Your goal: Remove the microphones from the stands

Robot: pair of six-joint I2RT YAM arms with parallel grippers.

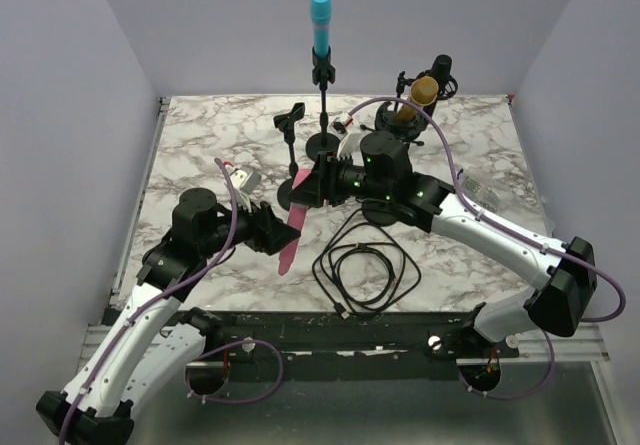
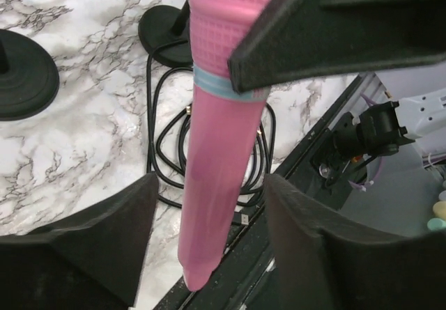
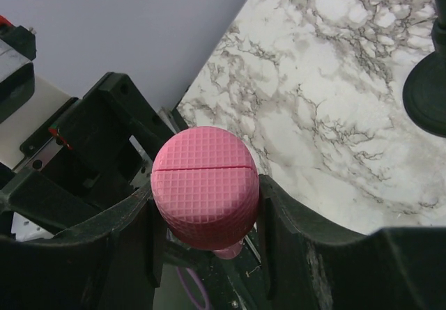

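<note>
A pink microphone (image 1: 291,227) hangs tilted above the table, its head up and its handle pointing at the near edge. My right gripper (image 1: 312,185) is shut on its gridded head (image 3: 205,184), a finger on each side. My left gripper (image 1: 272,231) is open, its jaws straddling the handle (image 2: 216,157) with a gap on both sides. An empty black stand (image 1: 290,130) with a clip on top rises just behind the microphone.
A blue microphone (image 1: 320,23) stands in a tall stand at the back. A gold microphone (image 1: 420,92) and a black one sit at the back right. A coiled black cable (image 1: 365,265) lies on the marble table (image 1: 200,145). Round stand bases (image 2: 24,73) lie close by.
</note>
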